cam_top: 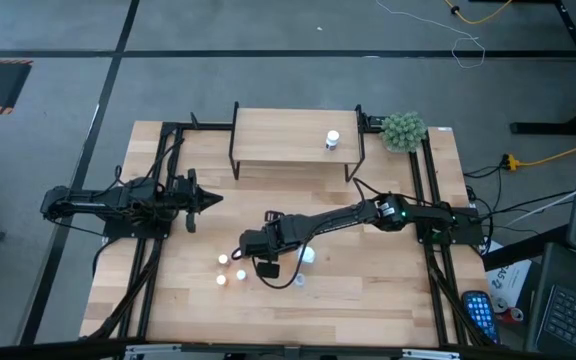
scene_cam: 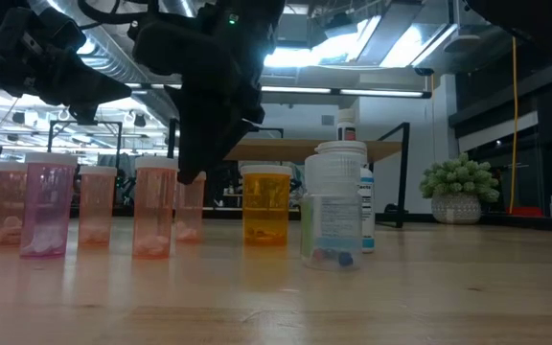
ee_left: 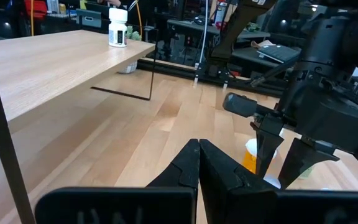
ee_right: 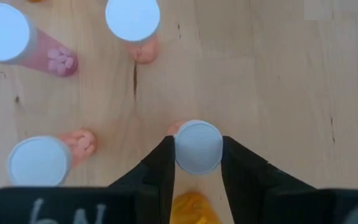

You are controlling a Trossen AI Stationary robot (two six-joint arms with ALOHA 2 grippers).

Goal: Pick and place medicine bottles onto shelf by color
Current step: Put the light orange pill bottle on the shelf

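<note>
Several white-capped bottles stand on the tabletop near its middle: pink ones (scene_cam: 48, 206), an orange one (scene_cam: 264, 203) and a larger clear one (scene_cam: 333, 206). My right gripper (cam_top: 249, 244) reaches in from the right and is shut on a pink bottle (scene_cam: 190, 209) in this group. One white bottle (cam_top: 333, 140) stands on the wooden shelf (cam_top: 278, 135) at the back. My left gripper (cam_top: 215, 199) is shut and empty at the left, clear of the bottles. My right gripper pinches the pink bottle's white cap (ee_right: 197, 146) between its two fingers (ee_right: 163, 168), one on each side. The fingers come from above, pointing down. The bottle stands upright, and in the low view its base seems to rest on the table.
A green fuzzy plant ball (cam_top: 404, 131) sits at the back right beside the shelf. Other pink bottles (ee_right: 132, 22) stand close around the held one. A white-blue bottle (scene_cam: 366, 216) stands behind the clear one. Bare tabletop lies toward the near edge.
</note>
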